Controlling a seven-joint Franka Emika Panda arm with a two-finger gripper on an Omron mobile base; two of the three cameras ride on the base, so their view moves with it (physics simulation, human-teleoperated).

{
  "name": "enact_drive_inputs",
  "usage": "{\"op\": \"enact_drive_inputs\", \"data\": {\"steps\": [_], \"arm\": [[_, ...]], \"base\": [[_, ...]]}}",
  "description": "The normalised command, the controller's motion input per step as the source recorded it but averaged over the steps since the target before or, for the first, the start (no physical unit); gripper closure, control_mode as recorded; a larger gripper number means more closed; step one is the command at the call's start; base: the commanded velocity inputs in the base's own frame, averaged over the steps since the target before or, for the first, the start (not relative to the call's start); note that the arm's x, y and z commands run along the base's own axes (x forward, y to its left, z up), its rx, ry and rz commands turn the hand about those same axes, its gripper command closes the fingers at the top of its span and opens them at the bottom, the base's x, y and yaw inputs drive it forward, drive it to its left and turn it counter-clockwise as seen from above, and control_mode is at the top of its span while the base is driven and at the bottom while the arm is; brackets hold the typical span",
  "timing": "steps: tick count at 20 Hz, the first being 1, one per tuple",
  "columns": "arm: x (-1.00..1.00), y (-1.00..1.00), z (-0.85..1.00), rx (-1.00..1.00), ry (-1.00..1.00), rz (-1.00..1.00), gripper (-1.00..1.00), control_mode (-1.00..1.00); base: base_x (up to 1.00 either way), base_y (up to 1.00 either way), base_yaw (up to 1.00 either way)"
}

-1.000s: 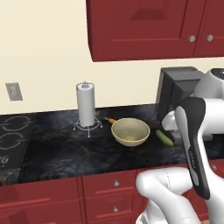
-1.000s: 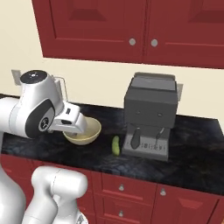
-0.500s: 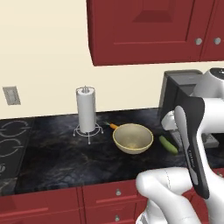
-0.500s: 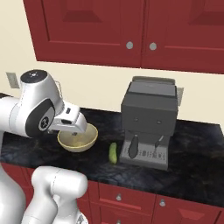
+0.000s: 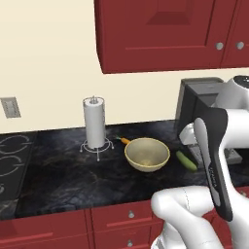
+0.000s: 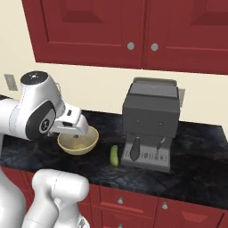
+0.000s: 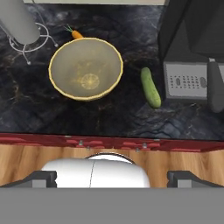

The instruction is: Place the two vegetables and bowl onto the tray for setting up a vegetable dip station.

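Observation:
The cream-beige bowl stands empty on the black counter. A slim orange carrot lies just behind it, partly hidden by the rim. A green cucumber rests to the bowl's right, beside the coffee machine. My gripper hangs high above the counter's front edge, open, its fingertips wide apart with nothing between them. The tray is out of view.
A paper towel holder stands left of the bowl. A grey coffee machine occupies the right. A stove top lies at far left. Red cabinets hang above the counter.
The whole scene has slid slightly down in both base views, so the camera moved a little. Bowl, carrot and cucumber keep their places on the counter.

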Motion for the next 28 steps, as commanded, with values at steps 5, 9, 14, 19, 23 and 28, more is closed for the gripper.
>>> {"op": "enact_drive_inputs", "data": {"steps": [5, 9, 14, 19, 23, 28], "arm": [[0.00, 0.00, 0.00, 0.00, 0.00, 0.00, -1.00, 1.00], [0.00, 0.00, 0.00, 0.00, 0.00, 0.00, -1.00, 1.00], [0.25, -0.08, -0.06, 0.00, 0.00, -0.01, -1.00, -1.00], [0.44, -0.20, -0.31, -0.02, 0.00, 0.00, -1.00, -1.00], [0.40, -0.17, -0.46, -0.04, 0.00, 0.00, -1.00, -1.00], [0.37, -0.09, -0.46, -0.10, 0.00, 0.00, -1.00, -1.00]], "base": [[0.47, 0.00, -0.21], [0.45, 0.00, -0.18], [0.18, 0.00, -0.05], [0.00, 0.00, 0.00], [0.00, 0.00, 0.00], [0.00, 0.00, 0.00]]}}
